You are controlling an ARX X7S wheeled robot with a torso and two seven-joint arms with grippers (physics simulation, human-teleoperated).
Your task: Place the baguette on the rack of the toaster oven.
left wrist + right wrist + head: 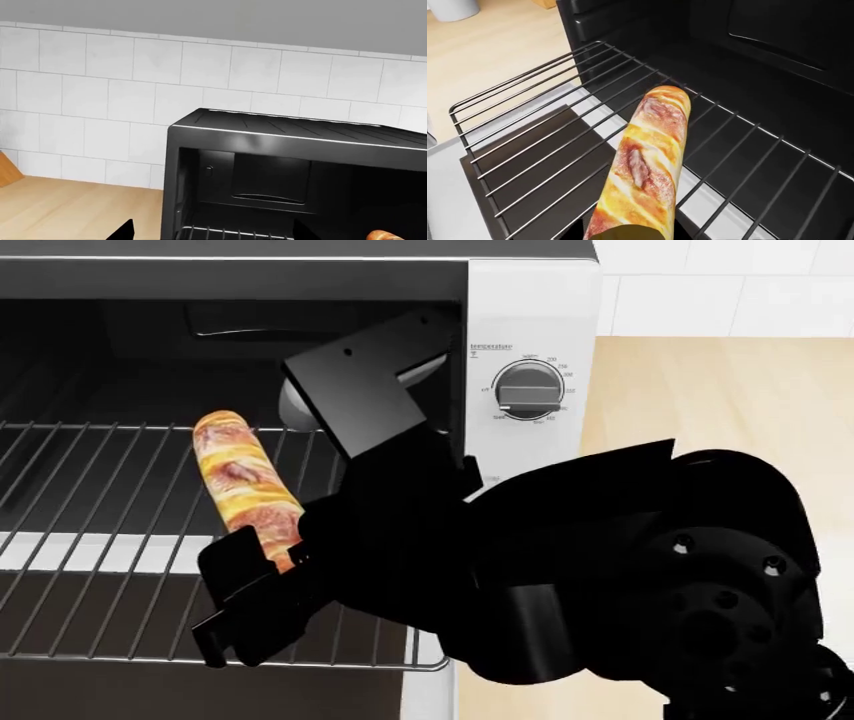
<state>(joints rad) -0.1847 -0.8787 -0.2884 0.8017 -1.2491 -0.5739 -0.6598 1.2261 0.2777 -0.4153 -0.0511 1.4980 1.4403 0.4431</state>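
Gripping the baguette by its near end, the right gripper reaches over the pulled-out rack, so the loaf points far into the oven cavity and sits just above or on the wires; contact is hard to judge. Held diagonally across the wires, it should settle flat once let go. At the left, the left gripper shows only 2 dark tips, so I cannot tell its state. Right of the cavity sits a knob.
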